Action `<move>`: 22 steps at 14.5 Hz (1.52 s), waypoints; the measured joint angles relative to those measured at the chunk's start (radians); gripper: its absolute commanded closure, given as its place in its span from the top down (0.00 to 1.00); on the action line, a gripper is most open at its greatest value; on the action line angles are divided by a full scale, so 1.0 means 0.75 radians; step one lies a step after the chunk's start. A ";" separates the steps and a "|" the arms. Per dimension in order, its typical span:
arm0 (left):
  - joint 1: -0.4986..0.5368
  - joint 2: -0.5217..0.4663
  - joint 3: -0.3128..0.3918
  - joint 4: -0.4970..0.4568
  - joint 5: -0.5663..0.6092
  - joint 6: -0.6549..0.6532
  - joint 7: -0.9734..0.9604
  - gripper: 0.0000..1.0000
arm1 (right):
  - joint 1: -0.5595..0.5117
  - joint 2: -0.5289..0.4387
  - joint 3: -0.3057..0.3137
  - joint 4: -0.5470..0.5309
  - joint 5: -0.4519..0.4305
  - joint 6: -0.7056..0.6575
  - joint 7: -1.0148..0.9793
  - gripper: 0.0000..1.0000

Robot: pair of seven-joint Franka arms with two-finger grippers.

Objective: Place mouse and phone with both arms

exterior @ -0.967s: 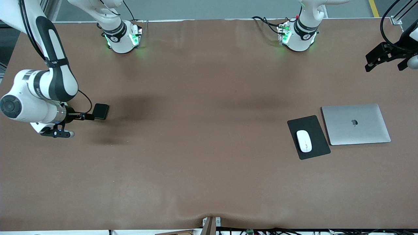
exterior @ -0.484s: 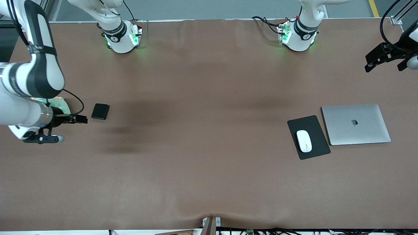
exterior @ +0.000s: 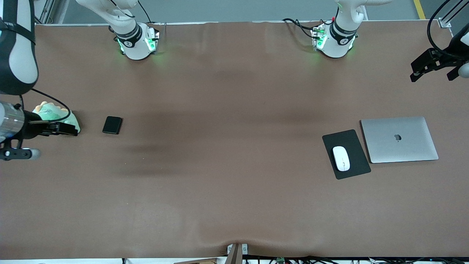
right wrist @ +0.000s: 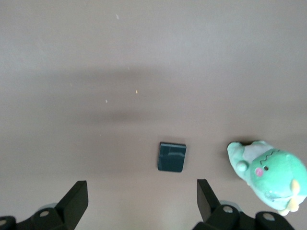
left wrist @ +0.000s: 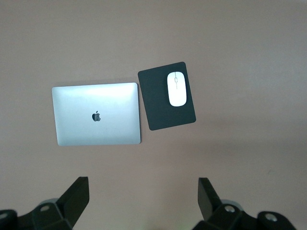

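Both tools are hanging with fingers spread and gripping nothing: right tool (exterior: 75, 129) over the plush toy (exterior: 55, 114) at the right arm's end, left tool (exterior: 416, 71) over the worktop's (exterior: 227, 165) other end. Nearest the camera, the mouse (exterior: 341, 158) is sitting on its pad (exterior: 357, 167) beside the laptop (exterior: 399, 139), handy for a user. Slightly farther, the phone (exterior: 112, 125) is lying flat near the toy.
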 measured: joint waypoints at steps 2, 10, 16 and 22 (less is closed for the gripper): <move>0.000 0.002 0.000 0.007 0.000 0.002 0.000 1.00 | 0.000 0.000 0.001 0.071 0.001 -0.046 -0.001 1.00; 0.000 0.005 0.000 0.015 0.000 0.002 0.000 1.00 | 0.018 -0.073 0.004 0.216 0.001 -0.336 0.000 1.00; 0.000 0.005 0.000 0.016 0.000 0.003 0.000 1.00 | 0.053 -0.254 -0.052 0.105 0.004 -0.407 0.000 1.00; 0.000 0.005 0.000 0.016 0.000 0.003 0.000 1.00 | 0.147 -0.375 -0.146 -0.091 0.004 -0.311 0.000 1.00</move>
